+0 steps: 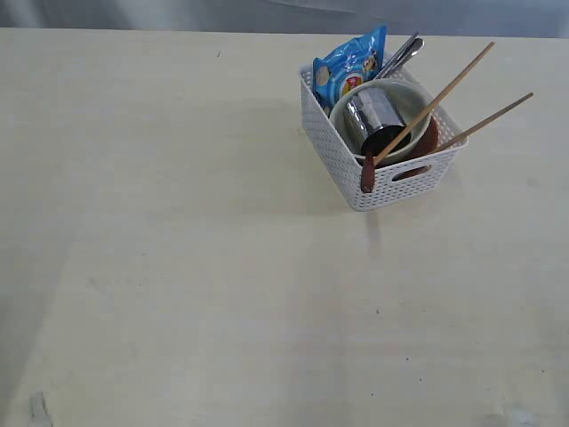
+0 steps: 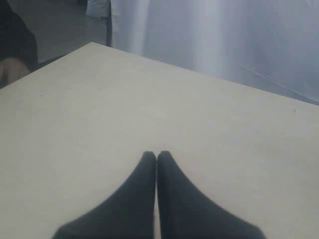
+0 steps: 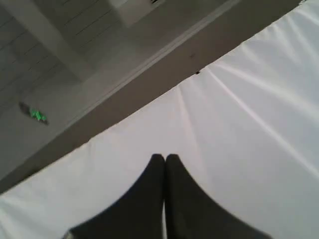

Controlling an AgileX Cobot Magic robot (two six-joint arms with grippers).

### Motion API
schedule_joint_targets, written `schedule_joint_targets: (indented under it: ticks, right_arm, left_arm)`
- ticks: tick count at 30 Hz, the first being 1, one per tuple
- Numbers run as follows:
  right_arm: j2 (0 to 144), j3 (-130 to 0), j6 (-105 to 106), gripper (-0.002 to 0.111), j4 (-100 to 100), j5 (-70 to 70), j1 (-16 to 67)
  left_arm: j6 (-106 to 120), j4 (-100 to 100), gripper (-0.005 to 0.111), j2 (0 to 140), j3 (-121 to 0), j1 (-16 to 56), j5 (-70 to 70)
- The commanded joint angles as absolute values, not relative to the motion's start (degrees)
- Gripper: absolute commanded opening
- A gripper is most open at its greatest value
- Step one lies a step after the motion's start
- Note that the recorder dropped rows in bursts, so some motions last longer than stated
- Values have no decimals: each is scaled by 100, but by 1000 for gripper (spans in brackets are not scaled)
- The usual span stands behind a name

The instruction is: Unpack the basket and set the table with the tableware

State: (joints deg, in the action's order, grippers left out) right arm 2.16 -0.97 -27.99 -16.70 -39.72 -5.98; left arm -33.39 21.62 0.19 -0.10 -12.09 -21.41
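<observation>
saw left claw [image 2: 157,155], right claw [image 3: 165,158] clenched, empty | found basket [image 1: 333,151] crammed | risked snagging chopsticks [image 1: 449,87], tipping it lol

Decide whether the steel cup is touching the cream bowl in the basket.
Touching. The exterior view shows the steel cup lying tilted inside the cream bowl, resting against its wall.

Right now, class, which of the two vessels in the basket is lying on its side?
The steel cup. It is tipped over inside the cream bowl, with its dark mouth turned toward the basket wall, while the bowl sits with its opening facing up.
</observation>
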Motion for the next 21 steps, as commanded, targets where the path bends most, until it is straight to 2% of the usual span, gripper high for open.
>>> schedule_joint_targets:
  ticks: [1, 9, 12, 17, 21]
  right_arm:
    - [698, -563, -2099, 0, -2838, -4069, -620]
    - [2777, -1854, -1739, 0, -2866, -4029, -620]
    - [3820, -2410, -1189, 0, -2826, -3599, -620]
    - [5458, -3615, -157, 0, -2739, -1673, -620]
    - [6908, -5063, 471, 0, -2628, 661, -620]
  left_arm:
    - [-3320, 2178, 0, 0, 0, -1218, -2095]
    - [-3320, 2178, 0, 0, 0, -1218, -2095]
    - [-3320, 2178, 0, 0, 0, -1218, -2095]
    - [-3320, 2178, 0, 0, 0, -1218, -2095]
    - [-3320, 2178, 0, 0, 0, -1218, -2095]
